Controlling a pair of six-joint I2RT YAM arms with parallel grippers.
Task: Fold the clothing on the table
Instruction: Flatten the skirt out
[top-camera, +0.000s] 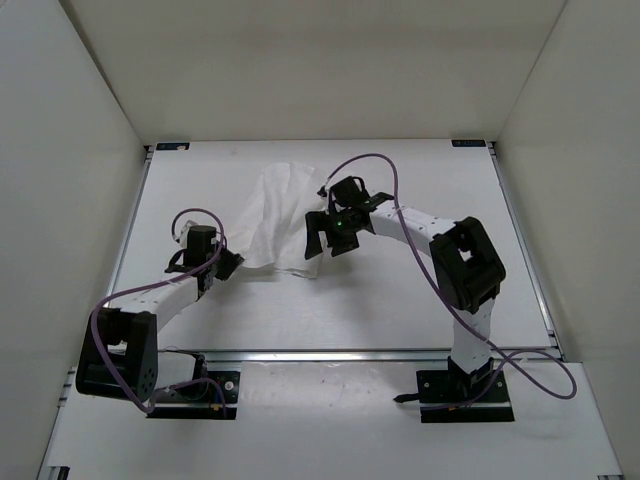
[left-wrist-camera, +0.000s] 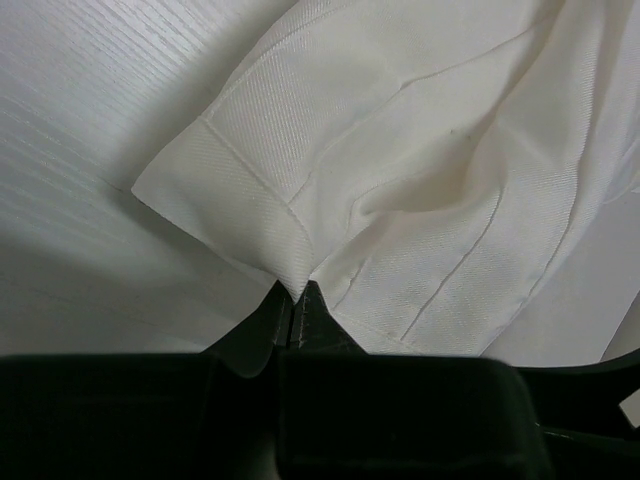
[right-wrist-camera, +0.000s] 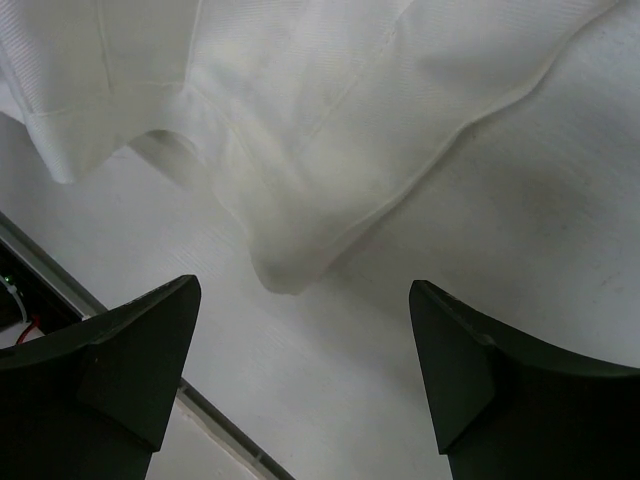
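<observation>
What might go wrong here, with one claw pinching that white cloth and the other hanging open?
The left gripper pinches only a thin edge of the clothing, so it may slip out when pulled. The right gripper is open over a rumpled corner, so it might close on several layers, or miss, leaving a crooked fold.

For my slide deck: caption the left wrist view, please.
Left gripper shut on a hemmed edge of the white clothing over the table.

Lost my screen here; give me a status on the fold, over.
Left claw shut on a corner of the clothing. Right claw open beside it, empty. Clothing bunched on the table, unfolded. Nothing in the way.
</observation>
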